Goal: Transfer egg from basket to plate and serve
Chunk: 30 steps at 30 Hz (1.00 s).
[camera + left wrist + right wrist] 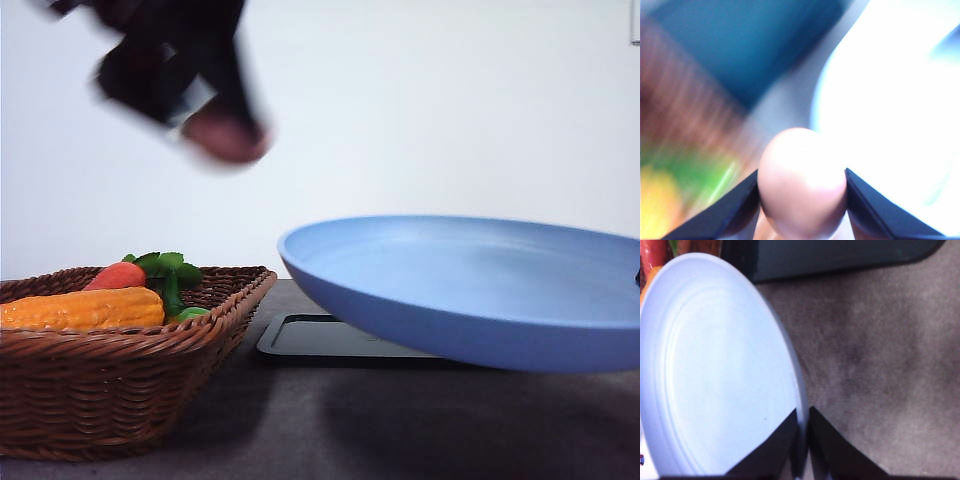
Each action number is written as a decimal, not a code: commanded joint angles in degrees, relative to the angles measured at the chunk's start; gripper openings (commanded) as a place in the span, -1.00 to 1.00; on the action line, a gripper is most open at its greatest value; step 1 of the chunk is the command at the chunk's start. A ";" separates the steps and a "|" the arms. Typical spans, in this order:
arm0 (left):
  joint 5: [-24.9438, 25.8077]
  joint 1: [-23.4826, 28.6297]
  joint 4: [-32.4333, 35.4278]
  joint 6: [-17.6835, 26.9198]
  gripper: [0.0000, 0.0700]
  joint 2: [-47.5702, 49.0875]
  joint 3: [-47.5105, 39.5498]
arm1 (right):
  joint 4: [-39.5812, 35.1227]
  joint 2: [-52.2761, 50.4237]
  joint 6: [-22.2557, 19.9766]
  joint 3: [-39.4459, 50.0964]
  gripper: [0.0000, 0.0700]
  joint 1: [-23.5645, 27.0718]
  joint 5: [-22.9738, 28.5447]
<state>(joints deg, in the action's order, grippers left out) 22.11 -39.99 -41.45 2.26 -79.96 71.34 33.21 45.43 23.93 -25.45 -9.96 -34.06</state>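
gripping the egg between both fingers, the left gripper sits blurred high above the table, up over the gap between basket and plate. egg is off the basket, in the air, pinched on both sides in the left wrist view. right gripper is clamped on the plate rim, one finger above and one below, plate lifted and tilted over the dark table. black tray lies flat behind the plate. basket at left holds a carrot with green leaves, a corn cob and something green.
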 commanded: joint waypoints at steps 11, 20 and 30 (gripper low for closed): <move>-7.83 -15.32 6.96 7.40 -0.46 -7.08 0.71 | -0.55 2.08 0.71 -0.57 -1.00 -0.04 -2.19; -13.76 -20.44 10.51 9.44 -0.45 -14.93 0.71 | -0.52 2.08 0.69 -0.57 -1.00 -0.04 -2.17; -13.79 -20.56 10.67 10.37 -0.20 -18.05 0.71 | -0.56 2.08 0.69 -0.59 -1.00 -0.04 -2.16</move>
<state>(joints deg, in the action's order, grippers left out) 8.43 -59.79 -31.35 11.63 -96.66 71.40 33.21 47.13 24.08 -25.45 -9.96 -35.77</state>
